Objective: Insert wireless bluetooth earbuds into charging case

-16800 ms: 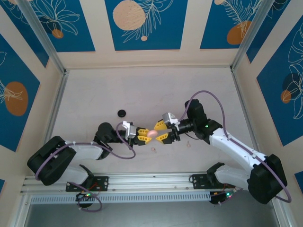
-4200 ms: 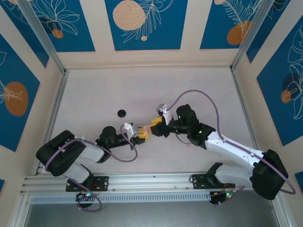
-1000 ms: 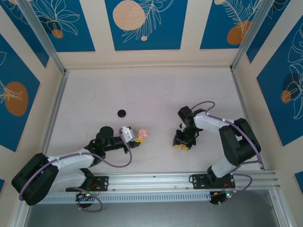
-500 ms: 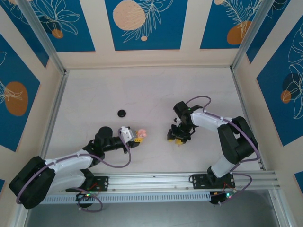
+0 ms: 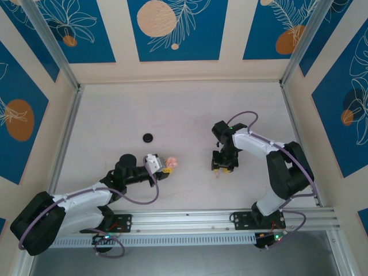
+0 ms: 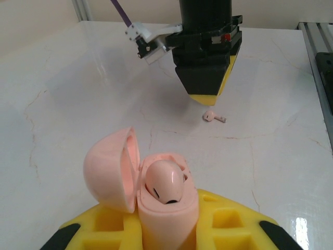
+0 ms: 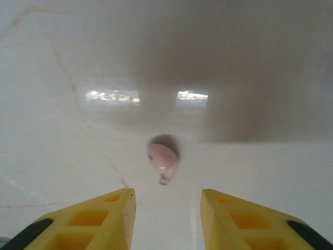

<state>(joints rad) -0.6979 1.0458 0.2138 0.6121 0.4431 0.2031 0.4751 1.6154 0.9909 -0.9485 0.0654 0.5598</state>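
The pink charging case point(image 6: 167, 208) stands open with its lid point(image 6: 110, 171) swung left, and my left gripper point(image 5: 165, 165) is shut on its body. One pale pink earbud point(image 6: 164, 180) sits in the case. A second pink earbud point(image 7: 162, 158) lies loose on the table, just ahead of my right gripper point(image 7: 167, 208), which is open with nothing between its yellow fingers point(image 7: 104, 216). In the left wrist view the right gripper point(image 6: 206, 97) points down at the table right behind that loose earbud point(image 6: 214, 117). From above, the right gripper point(image 5: 222, 167) hangs right of the case point(image 5: 173, 163).
A small black round disc point(image 5: 148, 137) lies on the white table point(image 5: 184, 109) behind and left of the left gripper. Aluminium rails point(image 5: 184, 221) run along the near edge, and patterned walls close in the other sides.
The right gripper has moved well to the right and down and turned over the loose earbud. The left arm has moved lower with the open case.
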